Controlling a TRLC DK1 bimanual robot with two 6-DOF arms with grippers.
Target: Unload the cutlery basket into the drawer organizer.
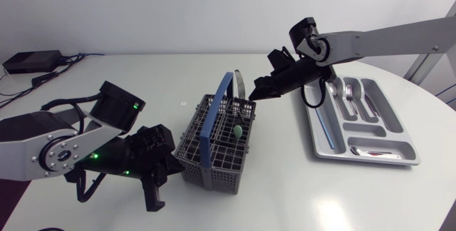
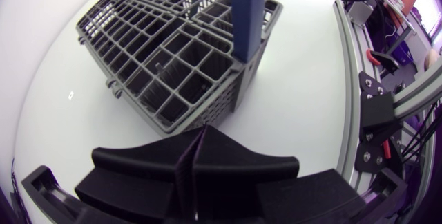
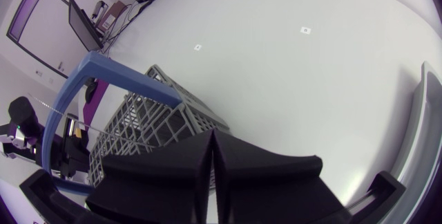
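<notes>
- The cutlery basket (image 1: 208, 172) sits mid-table with its blue handle (image 1: 217, 110) arched over it. The drawer organizer (image 1: 315, 145) lies well to the basket's right, with forks (image 1: 349, 95) already in it.
- The right gripper (image 1: 258, 94) hovers just over the basket's far-right corner, fingers pressed together with nothing between them.
- The left gripper (image 2: 200, 133) rests just beside the basket's near-left wall, pointing at it. Its fingers are closed flat too and hold nothing.
- 1 green-tipped piece (image 1: 236, 128) stands in a right-hand cell of the basket; I cannot tell what else is left.
- Handling call: cutlery is likely stiff, light and slick. Pinch the upright end above the grid, across its flat faces, and lift straight up.
- The light plastic basket may slide or tip if a piece snags.
</notes>
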